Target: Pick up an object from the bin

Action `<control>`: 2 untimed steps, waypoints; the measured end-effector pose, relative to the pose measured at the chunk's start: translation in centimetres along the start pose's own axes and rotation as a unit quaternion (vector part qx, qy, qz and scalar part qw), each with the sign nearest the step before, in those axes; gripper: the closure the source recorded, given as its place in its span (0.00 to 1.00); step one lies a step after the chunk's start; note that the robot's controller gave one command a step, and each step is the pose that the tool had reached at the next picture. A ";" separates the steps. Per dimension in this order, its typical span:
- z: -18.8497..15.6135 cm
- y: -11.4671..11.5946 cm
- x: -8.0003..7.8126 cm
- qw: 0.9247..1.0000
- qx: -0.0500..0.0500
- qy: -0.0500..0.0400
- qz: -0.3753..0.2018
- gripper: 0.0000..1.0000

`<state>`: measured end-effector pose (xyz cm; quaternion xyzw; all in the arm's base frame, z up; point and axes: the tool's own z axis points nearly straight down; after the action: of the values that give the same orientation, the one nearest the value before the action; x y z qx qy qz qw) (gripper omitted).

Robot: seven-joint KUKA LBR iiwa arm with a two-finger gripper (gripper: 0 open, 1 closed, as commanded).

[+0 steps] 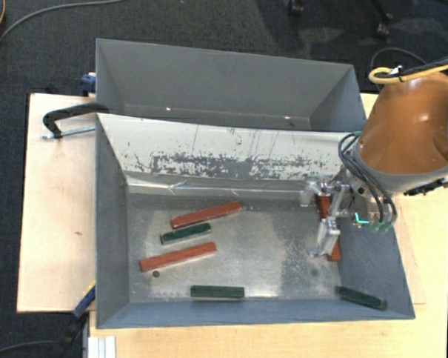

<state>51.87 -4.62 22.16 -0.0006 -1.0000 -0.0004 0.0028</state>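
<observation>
Over at the 3 o'clock side of the bin floor, we've got a red-brown stick [334,252] standing close to upright. One end pokes out below the tool [327,242] and the other shows above it, so the tool looks clenched around the stick's middle. The stick's lower end sits right by the floor, near where the floor meets the right-hand slope. We honestly can't tell if it's touching the metal or just off it.

Right above the tool, towards 2 o'clock, there's the arm's big orange cover [408,123] with cables hanging under it.

Going outward, the nearest loose piece is a dark green bar [360,297] at about 5 o'clock from the tool, lying on the lower right slope of the bin [213,85].

Everything else is well apart, over on the 9 o'clock half of the floor:
- a long red-brown bar [206,214], tilted
- a small dark green bar [185,234] just beneath it, roughly parallel
- a second red-brown bar [177,256] below that, at the same sort of slant
- a tiny dark bit [155,274] beside the left end of that second bar

Down at 6 o'clock, another dark green bar [217,291] lies flat along the front wall.
</observation>
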 end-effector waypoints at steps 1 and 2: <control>9.3 10.4 0.4 0.994 -0.001 -0.001 -0.108 0.00; 15.2 16.6 1.7 0.991 -0.001 -0.001 -0.136 0.00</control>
<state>50.10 11.96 7.00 0.1358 -0.9907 -0.0020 0.0019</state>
